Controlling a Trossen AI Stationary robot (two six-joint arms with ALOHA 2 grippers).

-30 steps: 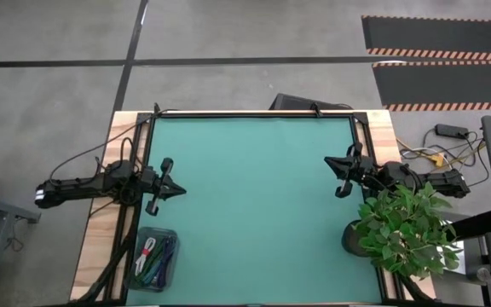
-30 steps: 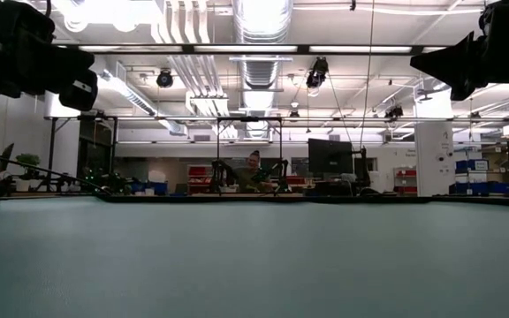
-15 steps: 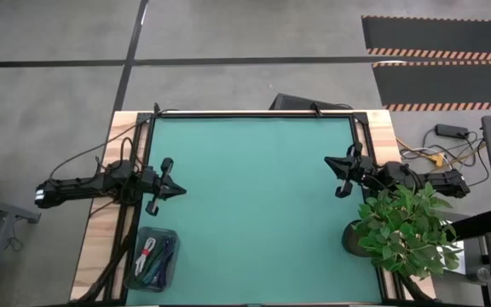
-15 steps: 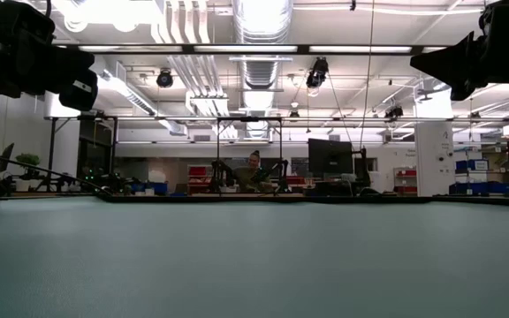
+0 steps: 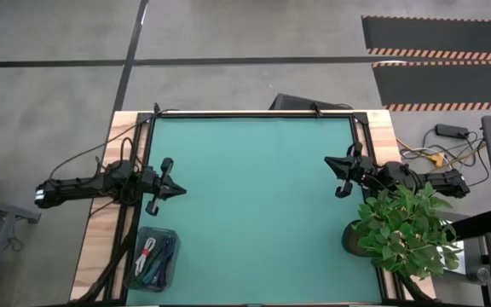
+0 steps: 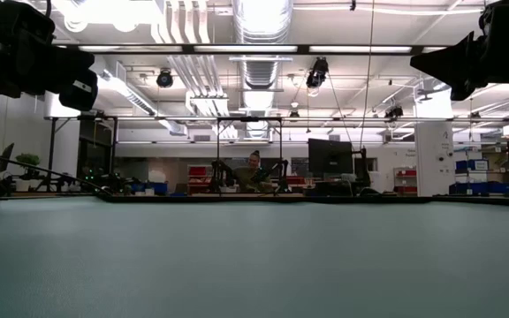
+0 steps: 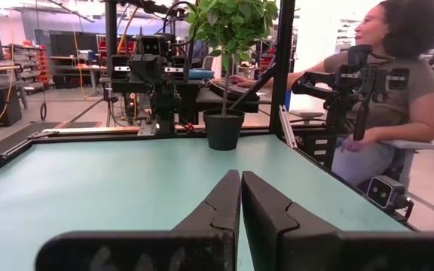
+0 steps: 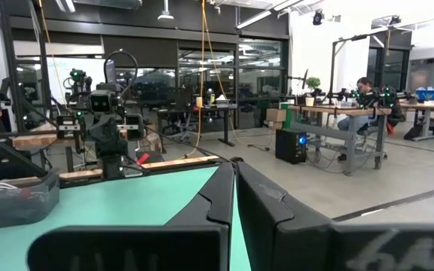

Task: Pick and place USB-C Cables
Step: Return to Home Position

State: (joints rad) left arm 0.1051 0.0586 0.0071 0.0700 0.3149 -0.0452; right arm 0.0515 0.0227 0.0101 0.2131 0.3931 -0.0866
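Observation:
The USB-C cables lie together in a clear plastic bin [image 5: 154, 258] on the table's near left corner: a white bundle with a red tie [image 5: 146, 252] and teal and dark bundles [image 5: 162, 256] beside it. The right wrist view shows the bin [image 8: 15, 197] from the side. My left gripper [image 5: 180, 191] hovers shut above the mat at the left side, just beyond the bin; its fingers [image 7: 240, 197] meet tip to tip. My right gripper [image 5: 329, 161] hovers shut at the right side, fingers [image 8: 234, 179] closed together. Both are empty.
A potted plant [image 5: 399, 228] stands on the near right corner, close beside my right arm; the left wrist view shows the plant [image 7: 224, 68] too. Black and yellow wires [image 5: 437, 153] lie off the table's right edge. A seated person [image 7: 386, 98] is beyond the table's near side.

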